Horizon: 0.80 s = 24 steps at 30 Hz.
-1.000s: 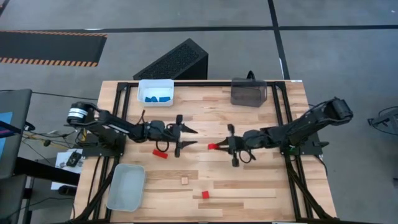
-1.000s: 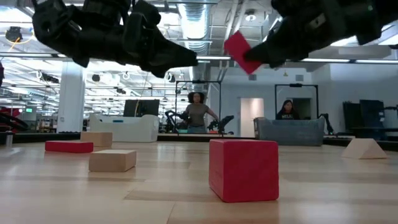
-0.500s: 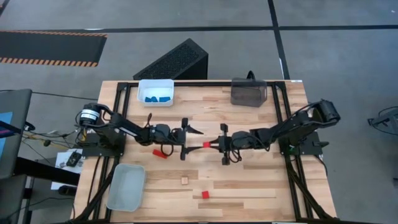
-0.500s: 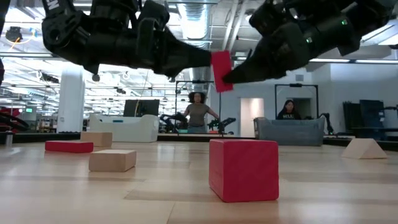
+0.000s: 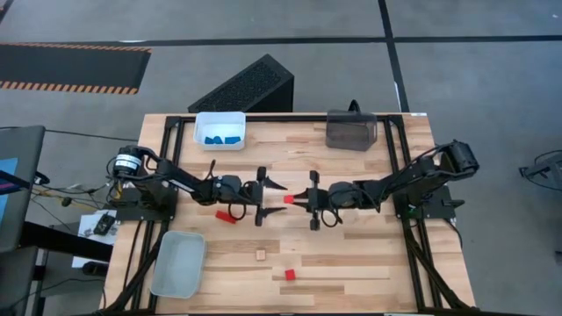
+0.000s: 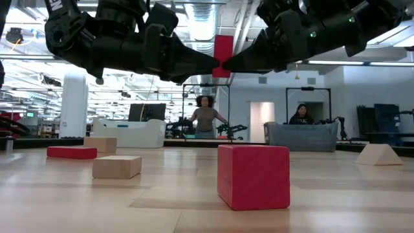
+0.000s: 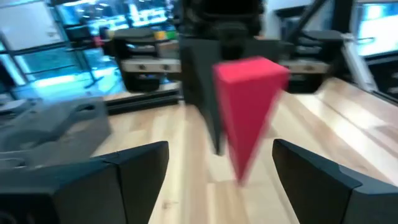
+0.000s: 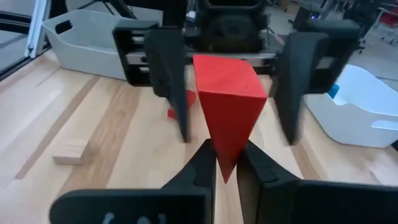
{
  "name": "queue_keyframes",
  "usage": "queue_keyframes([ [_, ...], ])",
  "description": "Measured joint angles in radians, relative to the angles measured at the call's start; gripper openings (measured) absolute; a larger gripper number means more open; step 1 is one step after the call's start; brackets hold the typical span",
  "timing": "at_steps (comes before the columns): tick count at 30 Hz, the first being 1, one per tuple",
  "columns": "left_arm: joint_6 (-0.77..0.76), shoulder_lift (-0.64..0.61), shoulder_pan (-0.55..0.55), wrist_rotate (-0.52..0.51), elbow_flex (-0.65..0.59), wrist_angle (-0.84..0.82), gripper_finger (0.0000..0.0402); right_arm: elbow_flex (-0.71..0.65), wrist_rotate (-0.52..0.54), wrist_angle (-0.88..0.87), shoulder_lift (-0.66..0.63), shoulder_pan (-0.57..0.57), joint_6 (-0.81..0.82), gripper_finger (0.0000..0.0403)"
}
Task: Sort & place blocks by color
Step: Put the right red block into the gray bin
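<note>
Over the table (image 5: pixel 351 246), the right tool (image 5: pixel 307 200) pinches a red wedge (image 5: pixel 288 199) by its thin edge, above the wood. The left tool (image 5: pixel 268 198) faces it, fingers spread on either side of the wedge's thick end. Beneath the left tool lies a red bar (image 5: pixel 226 216); a red cube (image 5: pixel 289 275) sits nearer the front edge

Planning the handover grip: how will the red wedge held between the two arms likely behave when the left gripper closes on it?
The red wedge looks rigid, so it should not deform. The right gripper pinches only its thin edge, so it may pivot. Its sloped faces could slip between the open left gripper's fingers.
</note>
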Motion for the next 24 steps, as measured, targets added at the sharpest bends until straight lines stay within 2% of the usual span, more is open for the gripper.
queue_keyframes([
  [17, 0.062, 0.0, 0.001, -0.024, 0.029, 0.087, 0.0279, 0.0, 0.0, -0.017, 0.0, -0.019, -0.001, 0.0045],
  [20, 0.073, 0.0, 0.002, -0.012, 0.051, 0.057, 0.0266, -0.001, 0.0, -0.018, 0.0, -0.018, -0.001, 0.0045],
  [24, 0.105, 0.0, 0.001, 0.003, 0.065, 0.002, 0.0229, -0.001, 0.0, -0.017, 0.0, -0.018, -0.001, 0.0045],
])
